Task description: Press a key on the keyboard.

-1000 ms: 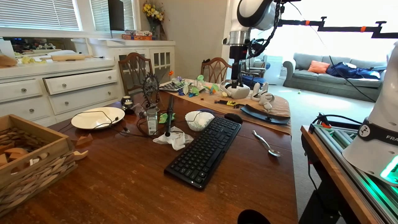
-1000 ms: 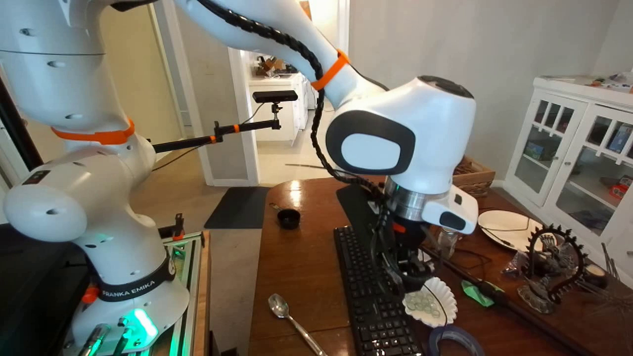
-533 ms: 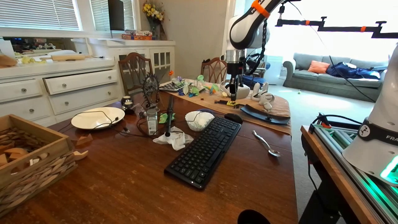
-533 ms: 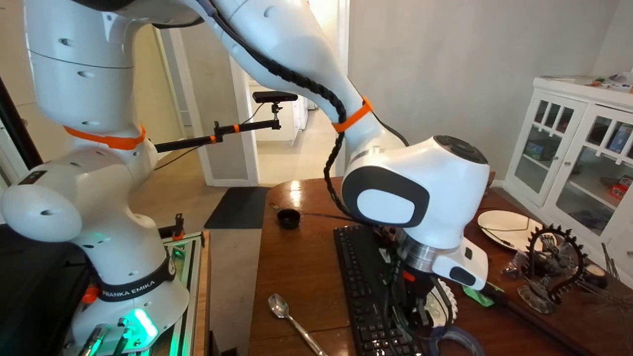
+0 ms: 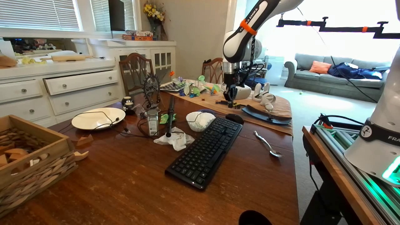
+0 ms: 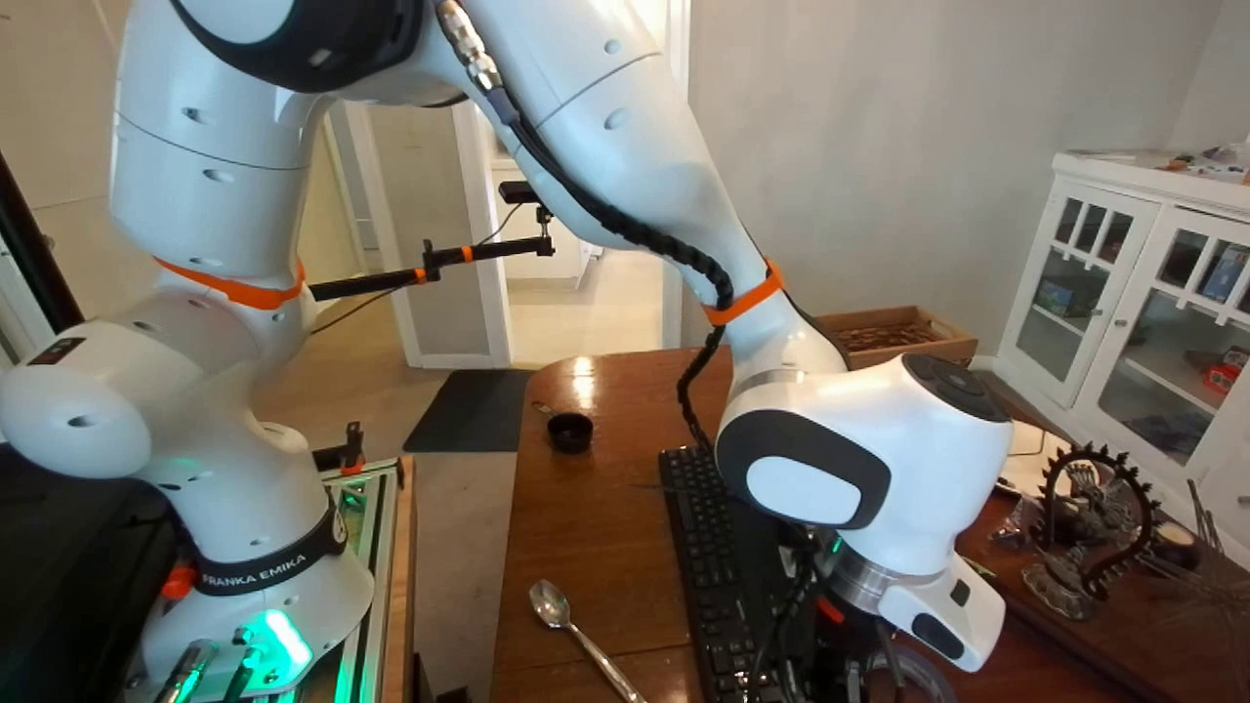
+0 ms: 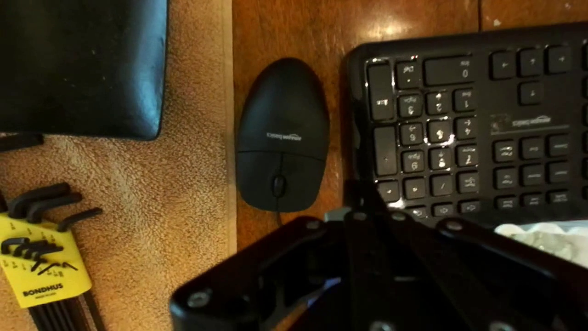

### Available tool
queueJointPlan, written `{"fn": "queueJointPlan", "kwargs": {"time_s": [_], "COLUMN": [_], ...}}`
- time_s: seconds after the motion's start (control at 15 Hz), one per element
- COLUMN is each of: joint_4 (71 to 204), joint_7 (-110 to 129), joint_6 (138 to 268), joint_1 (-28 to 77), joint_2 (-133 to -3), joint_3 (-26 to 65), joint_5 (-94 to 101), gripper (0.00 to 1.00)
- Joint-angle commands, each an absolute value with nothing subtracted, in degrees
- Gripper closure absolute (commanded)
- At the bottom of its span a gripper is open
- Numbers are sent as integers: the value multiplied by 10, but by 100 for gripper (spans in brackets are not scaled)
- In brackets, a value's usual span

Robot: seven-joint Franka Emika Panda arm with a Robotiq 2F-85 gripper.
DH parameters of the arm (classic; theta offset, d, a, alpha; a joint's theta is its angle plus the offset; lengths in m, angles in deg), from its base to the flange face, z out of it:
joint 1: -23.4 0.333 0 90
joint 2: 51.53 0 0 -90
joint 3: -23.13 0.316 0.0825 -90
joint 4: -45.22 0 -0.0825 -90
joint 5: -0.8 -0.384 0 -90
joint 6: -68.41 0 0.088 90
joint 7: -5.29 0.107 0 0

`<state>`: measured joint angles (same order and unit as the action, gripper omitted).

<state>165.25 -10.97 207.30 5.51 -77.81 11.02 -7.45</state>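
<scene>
In an exterior view, holding the gripper [image 5: 230,105] near one end of the black keyboard [image 5: 204,153]; in an exterior view, hiding part behind the arm [image 6: 654,137]; in the wrist view, squeezing fingers [image 7: 355,236] together by the keyboard's corner, near mouse [image 7: 283,133] and white bowl [image 7: 546,228].

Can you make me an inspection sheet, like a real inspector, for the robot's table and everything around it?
Surface: wooden table, partly covered by a tan towel.
Job's things: keyboard flat on the wood; mouse beside its number-pad end.
Clutter: spoon, plate, white bowl, basket.
Tool: shut, raised above the table, not touching the keyboard. Held in it: nothing seen.
Cables: thin cable across the plate; braided cable along the arm.
Surroundings: sofa; one drawer slightly open. People: nothing seen.
</scene>
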Motion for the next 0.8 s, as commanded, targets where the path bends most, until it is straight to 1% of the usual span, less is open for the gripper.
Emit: {"fn": "queueJointPlan", "kwargs": {"time_s": [0.0, 0.07, 0.13, 0.47, 0.73], "joint_4": [1620, 1615, 1632, 1622, 1615], "joint_7": [-58, -52, -66, -56, -28], "joint_6": [2086, 2071, 2074, 2074, 2070], "joint_1": [40, 32, 40, 33, 41], "joint_2": [-812, -811, -795, -802, -829], "joint_3": [119, 127, 121, 126, 117], "joint_5": [-90, -107, -79, -93, -75], "gripper": [100, 100, 99, 99, 100]}}
